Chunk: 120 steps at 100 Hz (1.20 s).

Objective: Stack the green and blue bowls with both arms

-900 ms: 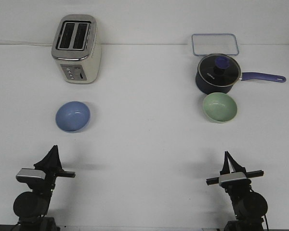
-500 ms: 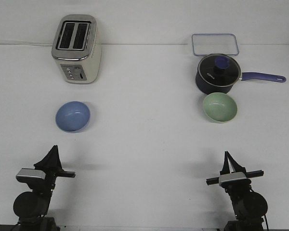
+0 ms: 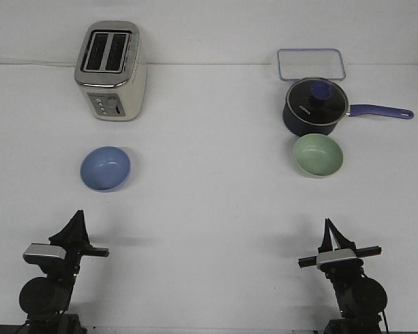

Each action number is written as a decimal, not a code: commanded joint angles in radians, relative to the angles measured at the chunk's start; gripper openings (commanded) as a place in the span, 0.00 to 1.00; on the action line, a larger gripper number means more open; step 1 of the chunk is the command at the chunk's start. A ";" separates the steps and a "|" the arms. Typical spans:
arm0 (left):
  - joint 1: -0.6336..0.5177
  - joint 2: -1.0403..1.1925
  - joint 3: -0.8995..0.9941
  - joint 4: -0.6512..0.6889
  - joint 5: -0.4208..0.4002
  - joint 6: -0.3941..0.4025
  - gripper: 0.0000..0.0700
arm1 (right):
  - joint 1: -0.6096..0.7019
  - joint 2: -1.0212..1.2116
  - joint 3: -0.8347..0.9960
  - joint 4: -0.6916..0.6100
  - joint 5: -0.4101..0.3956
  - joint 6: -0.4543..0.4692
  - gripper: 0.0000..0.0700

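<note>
We count two small round glossy bowls on the white table (image 3: 209,209): one light periwinkle blue bowl (image 3: 105,168) on the left side and one pale mint green bowl (image 3: 318,154) on the right side, well apart from each other, both upright and empty. The green bowl sits just in front of one dark navy saucepan (image 3: 315,106) with a lid and a long purple handle pointing right; behind the pan lies one clear rectangular container (image 3: 311,64) with a blue rim. One cream two-slot toaster (image 3: 111,70) stands at the far left, behind the blue bowl. We see two black jointed arms at the near edge, each with a silver-grey crossbar: the left pointed black gripper (image 3: 74,224) is near the blue bowl's side, the right pointed black gripper (image 3: 329,233) is on the green bowl's side. Neither touches a bowl; both jaws come to a single point, closed and holding nothing.
</note>
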 commanded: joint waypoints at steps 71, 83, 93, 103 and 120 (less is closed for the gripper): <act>0.001 -0.002 -0.019 0.010 0.000 0.016 0.02 | 0.000 0.023 0.150 -0.160 0.027 0.702 0.01; 0.001 -0.002 -0.019 0.010 0.000 0.016 0.02 | 0.000 0.113 0.265 -0.261 0.061 0.717 0.00; 0.001 -0.002 -0.019 0.010 0.000 0.016 0.02 | 0.000 0.233 0.373 -0.343 0.060 0.704 0.01; 0.001 -0.002 -0.019 0.010 0.000 0.016 0.02 | 0.000 0.363 0.480 -0.396 0.052 0.666 0.18; 0.001 -0.002 -0.019 0.010 0.000 0.016 0.02 | -0.001 0.569 0.655 -0.454 0.053 0.637 0.61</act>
